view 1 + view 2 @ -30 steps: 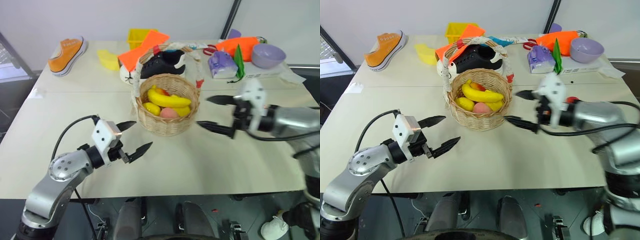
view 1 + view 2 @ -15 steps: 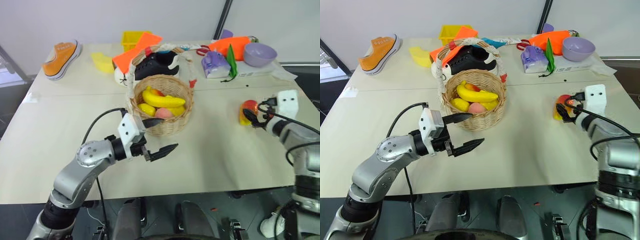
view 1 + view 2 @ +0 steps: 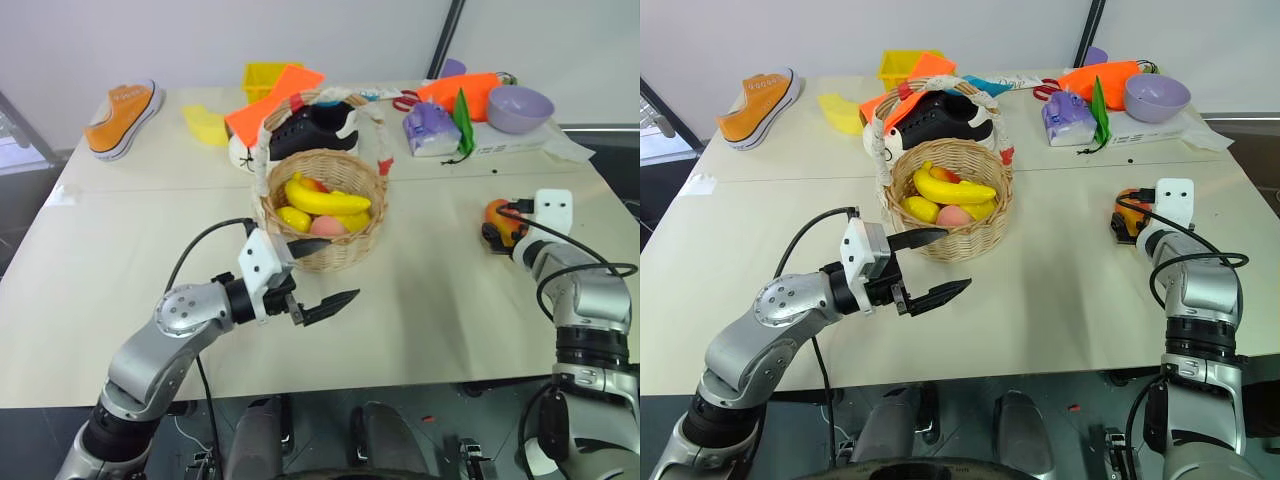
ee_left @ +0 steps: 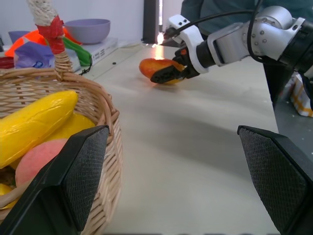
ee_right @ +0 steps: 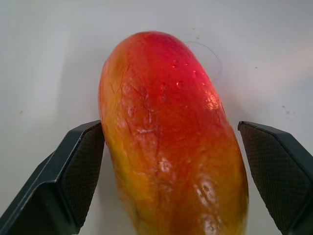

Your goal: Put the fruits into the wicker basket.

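No text, label, brand, number or sign can be read anywhere in these views.

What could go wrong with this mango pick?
1. The right hand straddles the mango with fingers open, one side close and the other with a gap; an uneven close could roll the glossy fruit away.
2. The wicker basket has a tall handle and the left hand beside it; carrying over might clip either.
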You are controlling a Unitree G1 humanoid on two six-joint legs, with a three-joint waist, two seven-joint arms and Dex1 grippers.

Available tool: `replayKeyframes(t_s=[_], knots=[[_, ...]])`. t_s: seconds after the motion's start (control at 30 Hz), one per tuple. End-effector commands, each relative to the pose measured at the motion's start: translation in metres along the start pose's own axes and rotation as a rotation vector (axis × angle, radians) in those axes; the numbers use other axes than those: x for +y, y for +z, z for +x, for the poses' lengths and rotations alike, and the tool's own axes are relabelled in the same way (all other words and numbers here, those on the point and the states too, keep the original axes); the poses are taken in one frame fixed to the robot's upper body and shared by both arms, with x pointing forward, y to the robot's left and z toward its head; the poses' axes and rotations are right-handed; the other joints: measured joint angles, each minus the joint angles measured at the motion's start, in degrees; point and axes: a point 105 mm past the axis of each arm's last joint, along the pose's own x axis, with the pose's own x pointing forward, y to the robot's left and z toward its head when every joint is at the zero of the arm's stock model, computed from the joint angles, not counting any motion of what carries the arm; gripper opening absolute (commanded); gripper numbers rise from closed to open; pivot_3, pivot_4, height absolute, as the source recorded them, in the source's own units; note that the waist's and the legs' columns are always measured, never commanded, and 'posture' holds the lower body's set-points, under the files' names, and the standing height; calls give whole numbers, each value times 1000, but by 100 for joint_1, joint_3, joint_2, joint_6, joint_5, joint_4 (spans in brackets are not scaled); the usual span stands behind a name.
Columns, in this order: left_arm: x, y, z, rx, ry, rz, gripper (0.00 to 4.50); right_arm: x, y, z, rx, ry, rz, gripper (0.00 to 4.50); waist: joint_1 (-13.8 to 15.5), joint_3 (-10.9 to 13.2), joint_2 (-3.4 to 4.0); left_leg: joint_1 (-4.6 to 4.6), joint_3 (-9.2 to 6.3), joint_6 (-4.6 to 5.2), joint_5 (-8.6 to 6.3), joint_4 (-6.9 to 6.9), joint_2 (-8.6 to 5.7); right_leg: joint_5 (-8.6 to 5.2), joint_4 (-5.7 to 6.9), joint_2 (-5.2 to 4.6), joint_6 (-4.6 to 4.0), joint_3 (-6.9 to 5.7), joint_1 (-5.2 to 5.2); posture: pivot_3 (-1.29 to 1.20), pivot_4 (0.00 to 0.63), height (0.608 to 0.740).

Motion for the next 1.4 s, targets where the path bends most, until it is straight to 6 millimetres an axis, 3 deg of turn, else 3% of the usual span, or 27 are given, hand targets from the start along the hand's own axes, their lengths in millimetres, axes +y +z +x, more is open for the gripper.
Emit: replayKeyframes(t_s=[0.03,0.1,0.2,0.3,0.4,0.47,0.5,0.67,0.77,0.87,0.9,0.93,1.0,1.13,1.27,1.3,1.4], knots=[[-1,10,-3,-32,2,33,4500,5,25,-4,-99,20,-28,3136,2,0,0,0,0,0,0,0,0,0,0,0,0,0,0,0,150,733],[-1,10,-3,-30,4,34,4500,5,33,-8,-126,28,-81,2430,-1,0,0,0,0,0,0,0,0,0,0,0,0,0,0,0,150,733],[5,5,-9,-7,31,37,4500,18,60,-24,-239,126,-235,2411,2,5,9,-1,0,0,0,0,0,0,0,0,0,0,-2,0,150,733],[21,-2,-26,39,105,46,4500,84,93,-79,-412,584,-402,2411,0,12,20,-2,0,0,0,-4,1,-2,-1,-1,2,1,-7,0,150,733],[37,-8,-42,79,164,63,4500,132,90,-146,-450,1015,-490,2411,-15,12,17,6,-4,-1,-1,-15,11,-3,0,7,4,0,-5,0,150,733],[45,-9,-51,98,191,82,4500,155,86,-171,-438,1181,-518,2411,-9,12,13,10,-12,-2,-2,-15,20,-4,-3,11,3,-7,4,0,150,733],[49,-8,-55,103,206,91,4500,166,87,-174,-447,1212,-525,2411,-10,11,10,10,-12,-3,-3,-14,21,-4,-4,7,1,-7,4,0,150,733],[57,-2,-63,98,239,117,4500,217,104,-144,-509,1083,-545,2411,-27,10,8,7,-6,-18,-12,-2,18,-3,-14,-14,-42,2,-11,0,150,733],[53,-1,-63,94,239,117,4500,242,111,-116,-491,981,-529,2411,-23,10,7,-1,-7,-17,-9,-8,14,-3,-15,-25,-43,1,-28,0,150,733],[50,-1,-60,88,244,115,4500,259,106,-91,-482,918,-582,2411,-11,9,6,-25,-5,-7,1,-9,8,1,-8,-30,-35,-4,-30,0,150,733],[50,-1,-59,84,249,116,4500,262,105,-87,-486,908,-595,2411,-6,10,6,-28,-5,-7,1,-9,5,7,-8,-29,-24,-9,-30,0,150,733],[50,0,-59,80,255,116,4500,263,105,-85,-489,907,-598,3546,-3,10,6,-34,-5,-6,2,-8,1,9,-9,-29,-21,-11,-32,0,150,733],[50,2,-59,74,262,116,4500,265,108,-89,-514,924,-588,4426,-9,10,6,-59,-3,-9,5,-3,-1,10,-4,-24,-17,-13,-54,0,150,733],[49,2,-59,73,270,112,4500,251,128,-116,-675,960,-578,4474,-1,10,6,-92,4,-24,17,6,1,17,18,-14,-3,-13,-96,0,150,733],[47,3,-59,71,273,106,4500,217,127,-149,-696,1112,-540,4474,15,9,5,-90,1,-3,4,7,3,16,17,-8,-2,-14,-90,0,150,733],[47,3,-60,70,272,105,4500,207,127,-150,-672,1115,-516,4474,6,9,5,-89,1,-2,3,8,3,16,17,-8,-2,-13,-89,0,150,733],[46,6,-56,44,264,95,4500,169,131,-127,-592,956,-408,4474,-3,9,4,-82,2,2,8,11,5,17,18,-9,0,-13,-84,0,150,733]])
